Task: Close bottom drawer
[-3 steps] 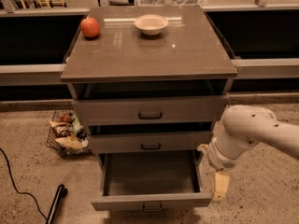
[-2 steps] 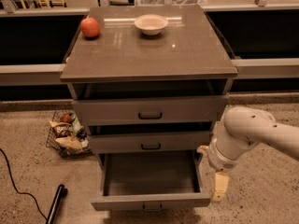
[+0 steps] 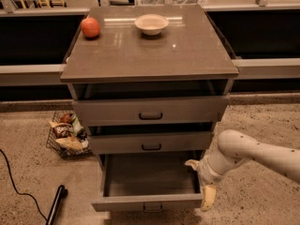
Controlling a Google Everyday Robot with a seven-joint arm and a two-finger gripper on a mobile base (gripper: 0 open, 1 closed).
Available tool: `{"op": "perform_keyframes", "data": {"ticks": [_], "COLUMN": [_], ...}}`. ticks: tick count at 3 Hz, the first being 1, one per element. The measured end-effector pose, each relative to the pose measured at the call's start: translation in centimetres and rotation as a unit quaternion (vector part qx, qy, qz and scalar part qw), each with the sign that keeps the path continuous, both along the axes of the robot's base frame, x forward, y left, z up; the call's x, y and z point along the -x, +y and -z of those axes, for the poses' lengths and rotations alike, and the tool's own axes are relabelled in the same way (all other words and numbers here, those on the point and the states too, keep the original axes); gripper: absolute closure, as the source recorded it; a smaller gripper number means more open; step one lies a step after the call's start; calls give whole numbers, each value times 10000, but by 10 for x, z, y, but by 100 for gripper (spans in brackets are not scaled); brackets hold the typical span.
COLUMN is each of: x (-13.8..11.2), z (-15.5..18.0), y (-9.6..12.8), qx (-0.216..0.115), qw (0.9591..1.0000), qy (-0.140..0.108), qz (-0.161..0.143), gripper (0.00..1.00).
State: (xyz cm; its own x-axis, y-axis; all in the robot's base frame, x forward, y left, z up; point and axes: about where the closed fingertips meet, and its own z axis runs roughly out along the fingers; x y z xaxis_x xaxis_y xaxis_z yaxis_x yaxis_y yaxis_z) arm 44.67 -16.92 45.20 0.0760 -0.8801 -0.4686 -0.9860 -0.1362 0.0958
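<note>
on the far left of the speckled floor, a thin black cable (image 3: pixel 11 179) trails towards a dark cylindrical tool (image 3: pixel 56 204), and a small wire basket of snack packets (image 3: pixel 65 136) sits against the cabinet's left side. none of these lies in the drawer's path. on the grey-brown cabinet top (image 3: pixel 187 55) stand a red apple (image 3: pixel 90 27) and a pale shallow bowl (image 3: pixel 151 24), well apart from the work below.

the wide grey top drawer (image 3: pixel 117 111) and the mid-width grey middle drawer (image 3: pixel 117 143) each stand a little ajar. beneath them the narrow grey metal bottom drawer (image 3: pixel 140 202) is pulled far out, its inside bare and its small dark handle facing the camera.

the step in hand looks like the approach: the drawer is not yet pushed. the cream two-finger gripper (image 3: pixel 200 182) hangs at the drawer's right front corner, just beside its side wall, spread open and holding nothing. whether it touches the metal cannot be told.

the next move likely calls for bringing the gripper round in front of the front panel, then pressing straight back towards the cabinet. a push from the corner alone could skew the drawer on its runners.
</note>
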Motion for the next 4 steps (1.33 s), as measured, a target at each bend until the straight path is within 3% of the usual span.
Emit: {"op": "perform_keyframes", "data": {"ticks": [2, 3, 4], "x": [0, 2, 3], "z": [84, 115, 118], "y": [35, 50, 51], "qx": [-851, -1017, -1034], "qw": [9947, 9911, 9909], "qy": [384, 610, 633], "qz": [-426, -601, -593], "gripper": [0, 0, 0]}}
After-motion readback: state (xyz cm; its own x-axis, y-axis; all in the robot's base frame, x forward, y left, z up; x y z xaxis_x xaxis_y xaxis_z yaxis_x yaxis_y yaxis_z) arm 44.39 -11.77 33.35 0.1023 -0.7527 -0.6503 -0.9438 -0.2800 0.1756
